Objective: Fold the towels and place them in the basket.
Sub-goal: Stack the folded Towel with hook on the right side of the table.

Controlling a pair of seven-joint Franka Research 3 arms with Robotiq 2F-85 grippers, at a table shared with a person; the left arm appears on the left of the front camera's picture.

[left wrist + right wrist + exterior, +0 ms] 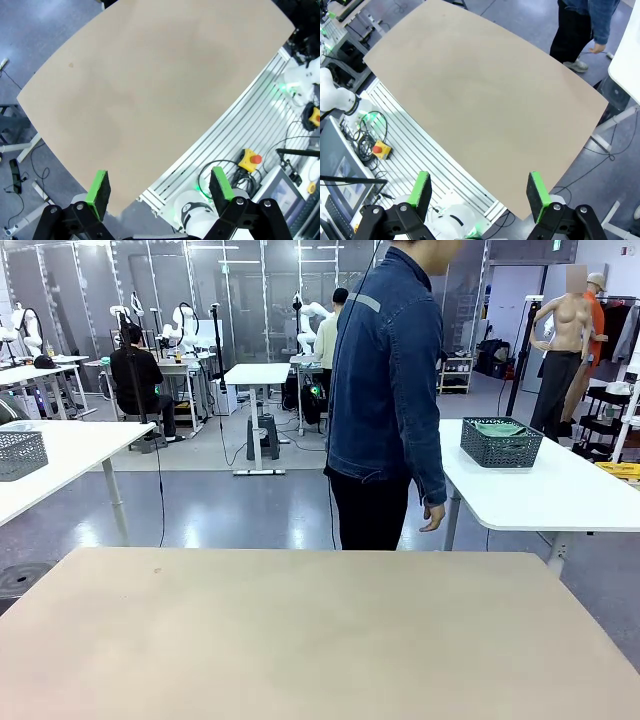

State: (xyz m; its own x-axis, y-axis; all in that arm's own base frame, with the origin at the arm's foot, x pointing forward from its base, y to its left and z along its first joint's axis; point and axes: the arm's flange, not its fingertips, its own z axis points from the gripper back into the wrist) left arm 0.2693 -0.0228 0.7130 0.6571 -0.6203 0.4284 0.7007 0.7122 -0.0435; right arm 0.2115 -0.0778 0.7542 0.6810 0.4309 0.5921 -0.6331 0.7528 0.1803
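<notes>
The dark mesh basket (500, 443) stands on a white side table (560, 495) at the back right, beyond my table. A pale green towel (499, 428) lies in its top. My left gripper (160, 187) hangs high over the bare beige table (150, 90), its jaws open and nothing between the green pads. My right gripper (480, 192) is likewise open and empty, high above the same table (485, 95) near its robot-side edge.
A person in a denim jacket (385, 390) stands at the far side of my table (300, 640), turned toward the right; their legs (577, 30) show in the right wrist view. A paler grey mesh basket (20, 453) sits on another white table at the left.
</notes>
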